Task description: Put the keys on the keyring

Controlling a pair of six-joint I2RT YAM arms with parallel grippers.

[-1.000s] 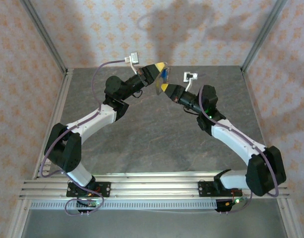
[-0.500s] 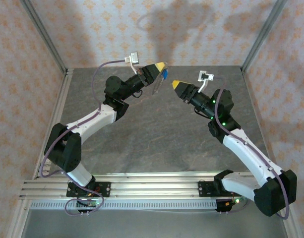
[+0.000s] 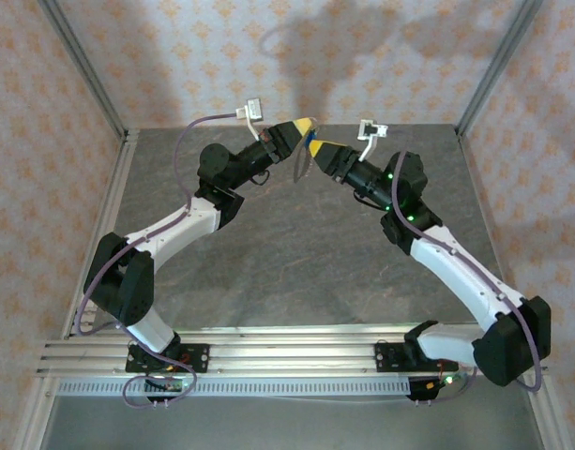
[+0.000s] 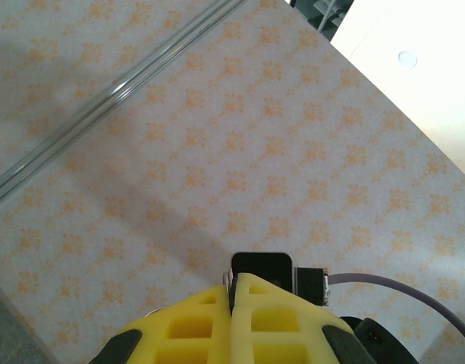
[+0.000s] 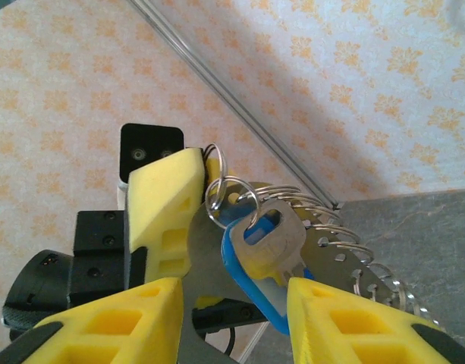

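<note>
Top external view: we saw both arms raised over the bench point(image 3: 296, 253), tips meeting. Our left end effector point(image 3: 307, 123) clamped the keyring point(image 5: 334, 250); our right end effector point(image 3: 317, 146) stood half-open around the dangling key point(image 5: 266, 243).

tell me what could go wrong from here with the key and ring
The right fingers stand open on either side of the key; closing off-centre could twist it against the keyring. The left fingers seem to pinch the keyring by a thin edge, so a push might pull it free and drop it.
</note>
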